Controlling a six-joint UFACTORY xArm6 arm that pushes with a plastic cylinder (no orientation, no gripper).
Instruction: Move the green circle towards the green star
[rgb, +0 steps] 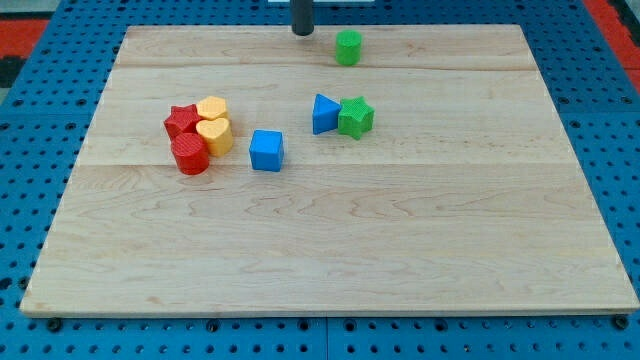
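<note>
My tip (302, 31) left of green circle (348, 47), apart; no hand fitted; circle above green star (355, 117); downward push remains.

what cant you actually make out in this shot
- Rod: in the camera view the top edge cuts it off; only its lower end shows, my tip to the view's left of the green circle, apart from it.
- Red star: partly covered by the red cylinder and yellow blocks packed against it.
- Blue triangle and green star: touching or a hairline apart, cannot tell.
</note>
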